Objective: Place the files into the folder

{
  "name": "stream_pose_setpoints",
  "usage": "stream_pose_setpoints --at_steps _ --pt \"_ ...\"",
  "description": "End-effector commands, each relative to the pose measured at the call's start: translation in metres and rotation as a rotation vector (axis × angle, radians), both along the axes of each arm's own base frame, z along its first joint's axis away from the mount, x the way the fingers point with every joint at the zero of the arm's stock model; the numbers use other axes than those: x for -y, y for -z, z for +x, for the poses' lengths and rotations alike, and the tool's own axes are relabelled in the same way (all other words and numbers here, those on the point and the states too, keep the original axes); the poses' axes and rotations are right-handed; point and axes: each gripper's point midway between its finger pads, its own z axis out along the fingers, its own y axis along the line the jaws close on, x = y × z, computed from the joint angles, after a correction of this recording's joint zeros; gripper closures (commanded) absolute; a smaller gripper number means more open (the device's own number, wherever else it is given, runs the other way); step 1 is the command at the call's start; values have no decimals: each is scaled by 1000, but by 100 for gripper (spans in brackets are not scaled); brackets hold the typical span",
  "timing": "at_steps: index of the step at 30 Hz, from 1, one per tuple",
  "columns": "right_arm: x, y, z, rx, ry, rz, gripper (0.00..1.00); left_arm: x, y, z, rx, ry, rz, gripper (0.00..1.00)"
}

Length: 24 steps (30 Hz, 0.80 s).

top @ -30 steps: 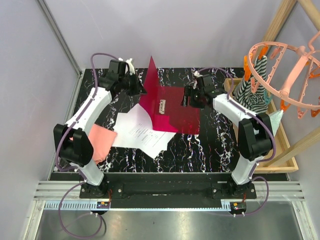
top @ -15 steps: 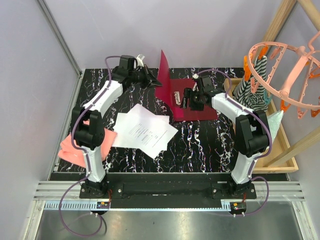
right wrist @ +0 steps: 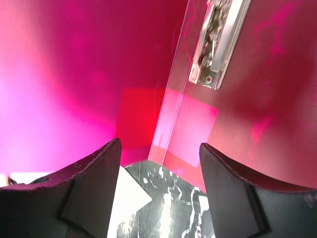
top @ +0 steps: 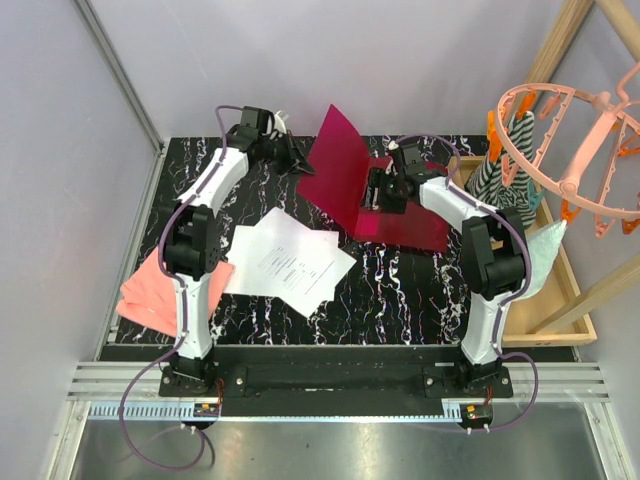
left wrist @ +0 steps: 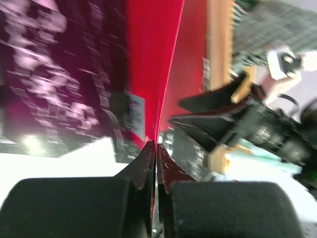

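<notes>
Folder cover tilted up leftward, spine running near-far

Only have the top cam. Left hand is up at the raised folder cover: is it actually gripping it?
Observer: Yes. In the left wrist view the left hand is shut on the thin edge of the folder, with the red sheet pinched between both fingers.
Operator: Right hand holding anything?
Observer: No. The right wrist view shows the right hand open with nothing between its fingers, aimed into the opened folder.
Operator: What's under that hand? The arm blocks it for me.
Observer: A metal clip fixed on the folder's inner panel, next to the spine crease.
</notes>
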Motion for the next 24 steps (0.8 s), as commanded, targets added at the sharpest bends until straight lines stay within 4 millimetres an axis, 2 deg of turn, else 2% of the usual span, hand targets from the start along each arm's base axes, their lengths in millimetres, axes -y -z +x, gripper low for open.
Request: stream_pose_setpoints --at_steps 1,4,6,10,13,17,19,20,23,24 --pt "-8 -4 18 21 14 37 27 -20 34 24 27 -30 154 96" --pt "-2 7 18 7 33 8 27 -23 50 30 23 -36 191 91" --pt "1 11 18 5 34 -5 27 -34 58 34 41 -53 259 84" --pt "8 22 15 -27 44 -5 27 -59 55 41 91 -110 388 58" --pt "0 22 16 -25 0 29 29 -69 55 40 118 -110 458 39" --pt "-18 15 20 -24 -53 117 37 -76 51 35 116 -89 508 34" --pt "-28 8 29 -6 -53 167 39 -87 44 36 123 -127 554 30" --pt "-30 5 32 -5 -51 178 40 -91 38 35 125 -141 576 16" --pt "-41 -8 43 26 -61 233 42 -98 12 33 173 -183 617 14" --pt "-45 -10 44 36 -63 249 43 -100 -5 32 205 -198 619 14"
